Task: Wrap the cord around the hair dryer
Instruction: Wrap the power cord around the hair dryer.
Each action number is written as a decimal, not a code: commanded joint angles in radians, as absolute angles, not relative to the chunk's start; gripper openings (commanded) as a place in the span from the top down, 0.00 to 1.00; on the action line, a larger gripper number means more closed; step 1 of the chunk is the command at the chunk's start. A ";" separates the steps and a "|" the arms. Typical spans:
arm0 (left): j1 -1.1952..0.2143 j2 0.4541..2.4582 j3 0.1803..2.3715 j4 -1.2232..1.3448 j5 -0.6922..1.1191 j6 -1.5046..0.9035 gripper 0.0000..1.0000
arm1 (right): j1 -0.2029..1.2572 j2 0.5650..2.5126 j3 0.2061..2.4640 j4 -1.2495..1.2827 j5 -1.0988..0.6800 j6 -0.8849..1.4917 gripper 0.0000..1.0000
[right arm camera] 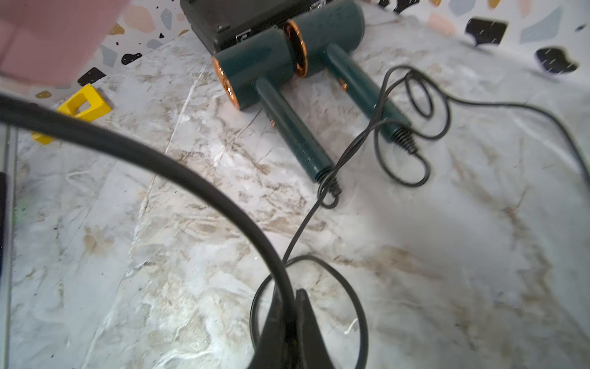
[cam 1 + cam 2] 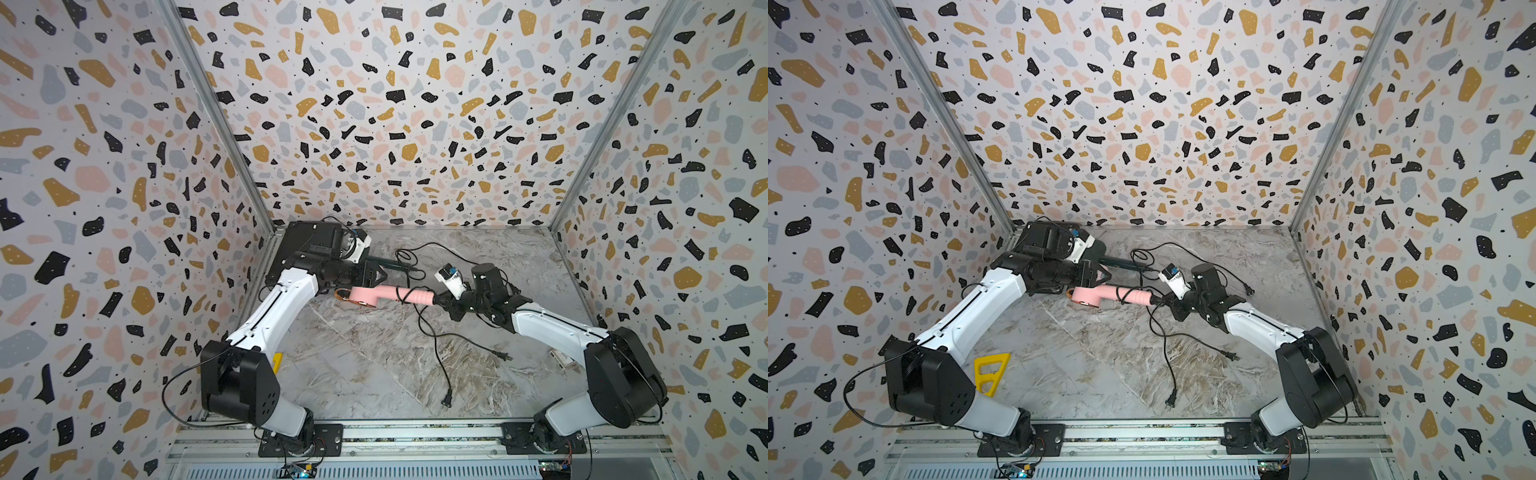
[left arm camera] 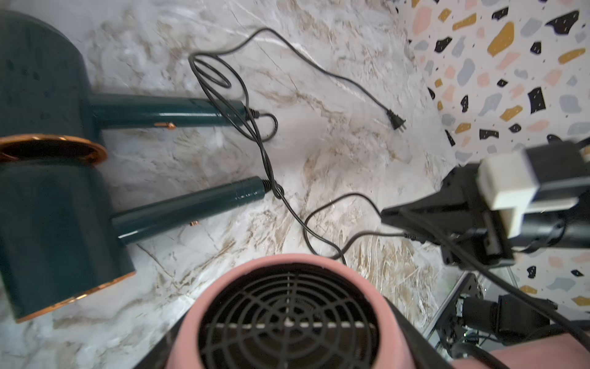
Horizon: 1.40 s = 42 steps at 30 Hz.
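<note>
The pink hair dryer (image 2: 374,296) (image 2: 1096,296) hangs level above the marble table in both top views. My left gripper (image 2: 371,283) is shut on its head. In the left wrist view the black rear grille (image 3: 287,313) fills the lower middle, with a dark finger on each side. The black cord (image 2: 432,332) (image 2: 1163,332) leaves the handle end, and a loop of it lies around the handle (image 2: 399,293). My right gripper (image 2: 436,298) (image 1: 293,297) is shut on the cord (image 1: 159,159) just past the handle end. The rest of the cord trails onto the table.
Two dark green hair dryers (image 3: 48,80) (image 3: 57,230) lie at the back left by a black case (image 1: 230,19), their cords (image 1: 412,96) tangled across the table. Plugs (image 2: 505,356) (image 2: 446,401) lie in front. A yellow piece (image 2: 990,372) sits near the left arm.
</note>
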<state>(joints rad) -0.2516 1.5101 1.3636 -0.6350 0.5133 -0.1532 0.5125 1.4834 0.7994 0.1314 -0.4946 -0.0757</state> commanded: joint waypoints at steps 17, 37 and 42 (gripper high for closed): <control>-0.275 1.501 1.608 -0.850 0.419 -0.164 1.00 | 0.501 1.280 0.675 -0.240 -0.183 0.116 0.24; -0.286 1.581 2.122 -1.164 0.467 -0.164 1.00 | 0.505 1.476 0.845 -0.289 -0.189 -0.074 0.20; -0.288 1.583 2.162 -1.174 0.482 -0.178 1.00 | 0.505 1.512 0.875 -0.283 -0.259 -0.079 0.40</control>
